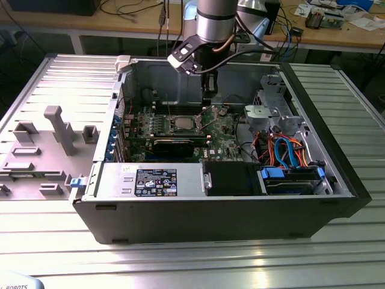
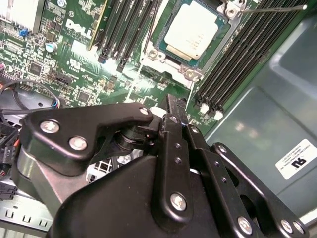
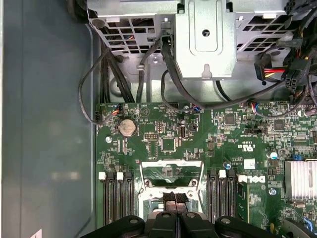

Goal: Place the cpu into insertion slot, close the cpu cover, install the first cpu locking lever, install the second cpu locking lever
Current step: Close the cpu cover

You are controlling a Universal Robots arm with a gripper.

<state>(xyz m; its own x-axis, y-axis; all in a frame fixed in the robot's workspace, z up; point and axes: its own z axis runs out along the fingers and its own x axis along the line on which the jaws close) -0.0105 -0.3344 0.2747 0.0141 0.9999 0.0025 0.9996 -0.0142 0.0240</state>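
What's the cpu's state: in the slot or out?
In: the cpu lies flat inside the silver rim of the slot in the second wrist view.

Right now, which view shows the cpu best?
The second wrist view: the cpu lies large, its silvery top unobstructed inside the insertion slot. The exterior view gives it as a small grey square; in the first wrist view the gripper covers part of that slot.

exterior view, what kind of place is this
Probably a robotics lab or workshop: an open desktop computer case lies on a ribbed metal table, a robot arm reaches down into it above the green motherboard, and a wooden bench behind carries cables.
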